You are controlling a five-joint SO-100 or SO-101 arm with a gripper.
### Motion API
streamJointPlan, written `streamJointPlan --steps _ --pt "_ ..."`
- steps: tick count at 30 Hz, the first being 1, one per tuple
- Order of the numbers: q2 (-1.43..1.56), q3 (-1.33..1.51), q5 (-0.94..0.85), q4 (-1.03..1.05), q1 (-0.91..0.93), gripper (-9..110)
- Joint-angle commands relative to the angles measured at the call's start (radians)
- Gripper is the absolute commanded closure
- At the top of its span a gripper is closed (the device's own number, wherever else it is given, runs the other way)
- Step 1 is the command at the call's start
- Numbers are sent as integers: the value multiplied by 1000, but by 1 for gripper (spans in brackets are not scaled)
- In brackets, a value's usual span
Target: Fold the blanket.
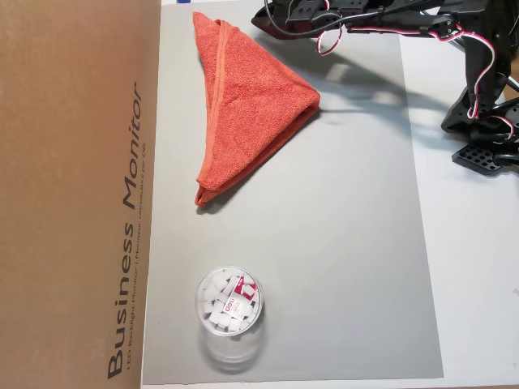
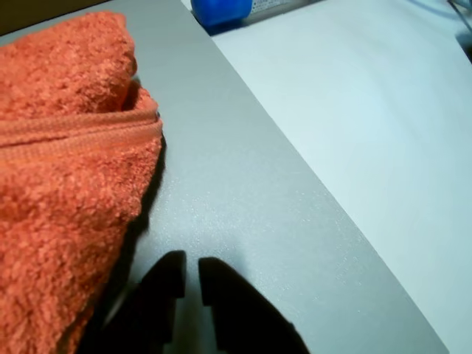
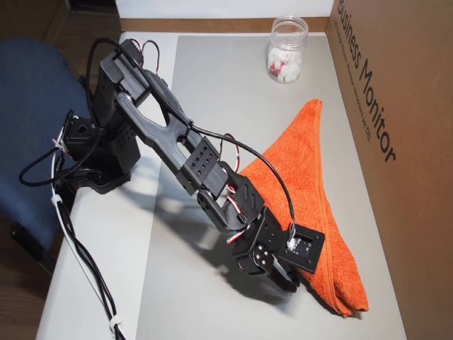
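One fold already made, by the look of it: orange-red terry-cloth blanket [image 1: 247,105] lying as a doubled triangle on the grey mat [image 1: 340,243], two hemmed edges stacked along its left side in an overhead view, close beside the brown cardboard monitor box [image 1: 73,194]. Black two-finger gripper [image 2: 190,284] hanging low over the mat just right of the cloth in the wrist view, fingers [image 2: 232,302] nearly together with only a thin slit between, clenched on nothing, no terry caught there. Probably positioned beside the folded edge either to retreat after laying the layer down or to line up for a second fold. Clear plastic jar of white pieces [image 1: 229,306] well apart from the cloth, near the mat's bottom edge in that overhead view, out of the fold's path. Black arm [image 3: 177,149] stretched across the mat from its base on the left in the other overhead view.
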Motion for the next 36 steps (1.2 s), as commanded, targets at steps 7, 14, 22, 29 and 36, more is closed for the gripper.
streamJointPlan --steps 7,14,22,29,36 --pt "-37 -74 -48 -12 -63 102" --pt "-37 -66 -37 -12 -138 102" --pt "-37 -64 -40 -12 -161 102" --pt "-17 -5 -44 -12 -179 102" --pt "-17 9 -44 -12 -207 102"
